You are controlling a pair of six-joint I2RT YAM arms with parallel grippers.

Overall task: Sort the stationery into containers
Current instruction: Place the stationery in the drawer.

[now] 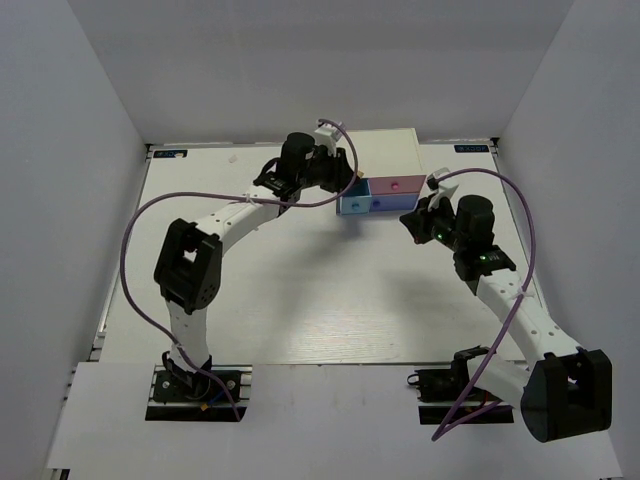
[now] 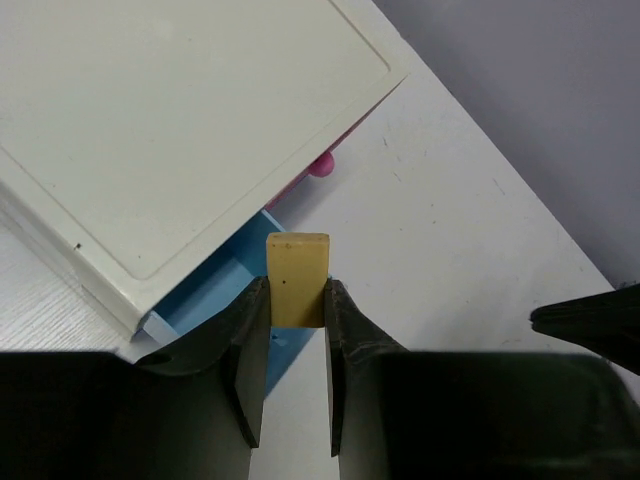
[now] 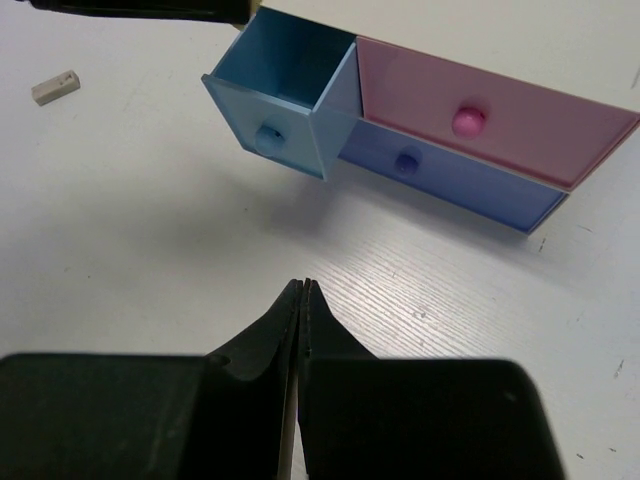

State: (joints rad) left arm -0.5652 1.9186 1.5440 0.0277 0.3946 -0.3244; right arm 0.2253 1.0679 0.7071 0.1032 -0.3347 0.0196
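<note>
A tan eraser block [image 2: 297, 268] of the stationery is pinched upright between my left gripper's [image 2: 297, 288] fingers. It hangs just over the pulled-out small blue drawer [image 2: 215, 290] of the white box [image 2: 180, 120]. From above, that gripper [image 1: 343, 172] sits at the box's front left corner. The small blue drawer [image 3: 285, 95] stands open and shows nothing inside; the pink drawer [image 3: 480, 115] and the wide blue-purple drawer [image 3: 450, 180] are pushed in. My right gripper [image 3: 303, 287] is shut on nothing, high over the table in front of the drawers, right of them from above [image 1: 415, 222].
A small pale block [image 3: 55, 87] lies on the table left of the open drawer. The white box [image 1: 385, 150] stands against the back of the table. White walls close in the back and both sides. Purple cables arc over both arms.
</note>
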